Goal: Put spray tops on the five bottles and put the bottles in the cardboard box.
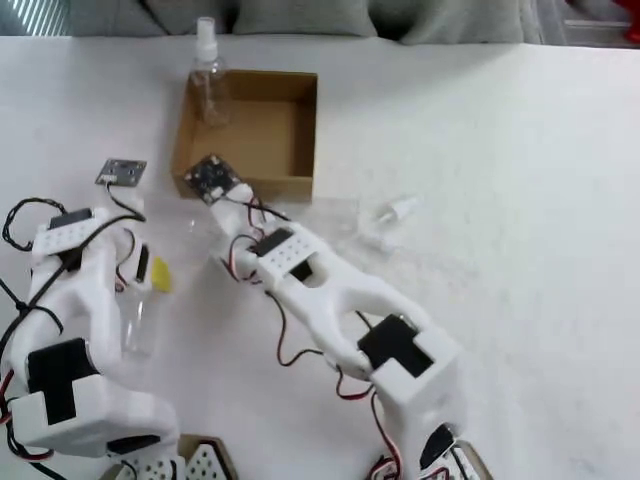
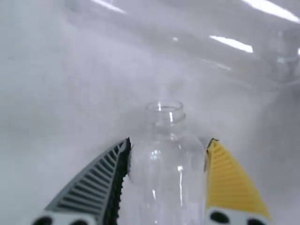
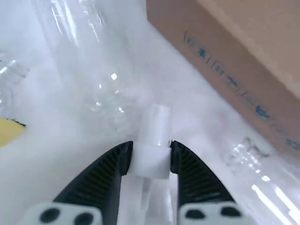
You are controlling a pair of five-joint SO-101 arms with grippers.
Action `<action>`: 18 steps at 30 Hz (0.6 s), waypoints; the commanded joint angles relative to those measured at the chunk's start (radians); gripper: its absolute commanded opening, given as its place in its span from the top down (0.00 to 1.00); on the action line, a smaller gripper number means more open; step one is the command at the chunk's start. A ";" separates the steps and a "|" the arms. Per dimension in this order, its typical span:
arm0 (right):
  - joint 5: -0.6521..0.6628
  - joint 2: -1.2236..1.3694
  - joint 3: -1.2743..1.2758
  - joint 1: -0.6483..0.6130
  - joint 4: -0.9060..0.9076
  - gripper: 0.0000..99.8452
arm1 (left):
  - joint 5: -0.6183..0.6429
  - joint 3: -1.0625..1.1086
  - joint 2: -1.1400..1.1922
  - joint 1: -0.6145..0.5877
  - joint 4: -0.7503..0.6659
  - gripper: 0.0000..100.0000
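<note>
My left gripper (image 2: 166, 150) is shut on a clear, capless bottle (image 2: 161, 159), its grey and yellow fingers pressing on the shoulders below the open neck. From above, that bottle (image 1: 138, 300) lies low by the left arm. My right gripper (image 3: 150, 150) is shut on a white spray top (image 3: 153, 140), close in front of the cardboard box's wall (image 3: 225, 56). The cardboard box (image 1: 290, 185) stands at the back, with one capped bottle (image 1: 208, 80) upright in its far left corner. More clear bottles (image 3: 89, 70) lie on the table beside the box.
A loose white spray top (image 1: 396, 211) lies on the table to the right of the box front, next to a clear bottle (image 1: 340, 215) lying flat. The right arm (image 1: 300, 275) stretches diagonally across the middle. White table extends to the right.
</note>
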 commanded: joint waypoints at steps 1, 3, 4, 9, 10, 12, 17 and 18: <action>0.003 -0.133 -0.021 0.041 0.093 0.98 | 0.003 -0.041 0.001 -0.005 0.009 0.80; 0.002 -0.191 -0.021 0.064 0.168 0.98 | 0.003 -0.041 0.001 -0.005 0.009 0.80; 0.002 -0.223 -0.021 0.079 0.209 0.98 | 0.003 -0.041 0.001 -0.005 0.009 0.80; 0.002 -0.401 -0.021 0.179 0.496 0.98 | 0.003 -0.041 0.001 -0.005 0.009 0.80; 0.002 -0.438 -0.020 0.202 0.550 0.98 | 0.003 -0.041 0.001 -0.005 0.009 0.80; 0.002 -0.503 -0.020 0.252 0.648 0.98 | 0.003 -0.041 0.001 -0.005 0.009 0.80; 0.003 -0.628 0.041 0.418 0.803 0.98 | 0.002 -0.041 0.001 -0.005 0.008 0.80; 0.006 -0.656 0.072 0.456 0.812 0.98 | 0.002 -0.041 0.001 -0.005 0.008 0.80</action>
